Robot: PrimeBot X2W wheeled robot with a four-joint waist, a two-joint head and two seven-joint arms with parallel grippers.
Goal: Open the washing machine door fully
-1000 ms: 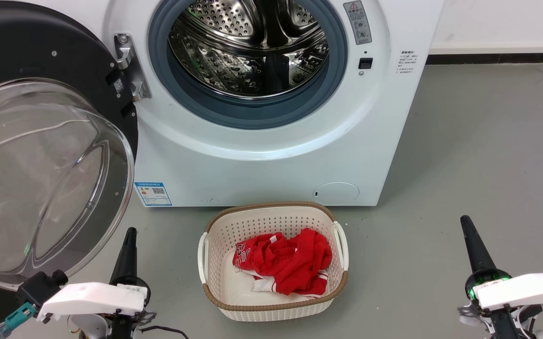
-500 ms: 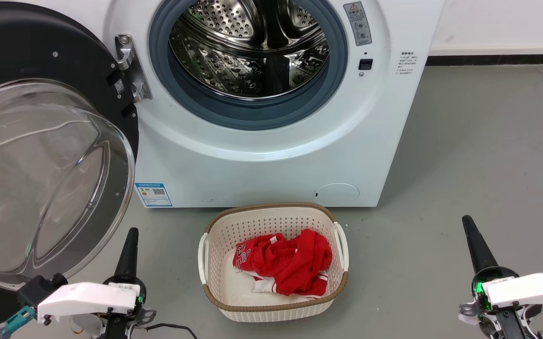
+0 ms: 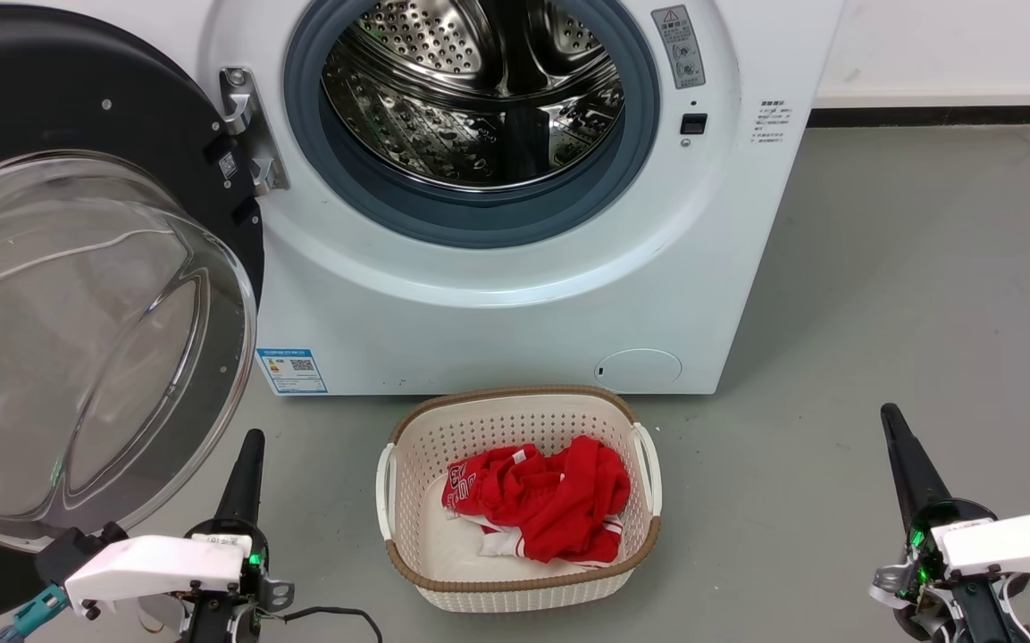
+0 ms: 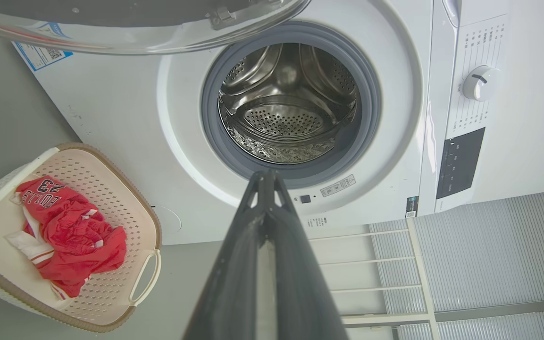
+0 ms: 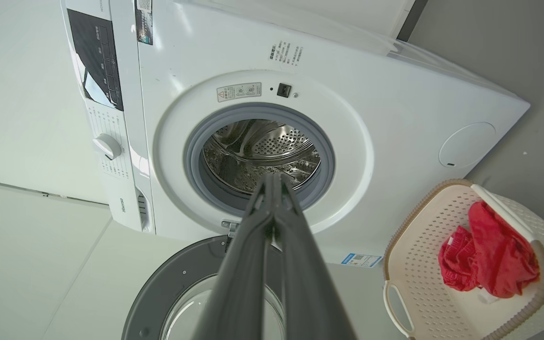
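1. Black and glossy, the washing machine door [image 3: 41, 89] hangs swung wide at nine o'clock of the steel drum [image 3: 479, 98]. Its clear glass bowl [image 3: 77, 357] bulges toward the head camera. I judge it at or close to full swing.
2. At five o'clock of that bowl, the left gripper [image 3: 252, 442] sits just beside the rim without touching it. Its fingers are pressed together on nothing.
3. A metal hinge [image 3: 242, 125] ties the door to the washing machine [image 3: 497, 313]. The door looks heavy, rigid and slick (glass, so no knocks). Any last push belongs on the black rim far from the hinge, not on the bowl.
4. At six o'clock of the machine stands a basket [image 3: 515, 585] holding a red garment [image 3: 550, 500].
5. At three o'clock of the basket, well apart, the right gripper [image 3: 891, 418] is likewise closed and empty.
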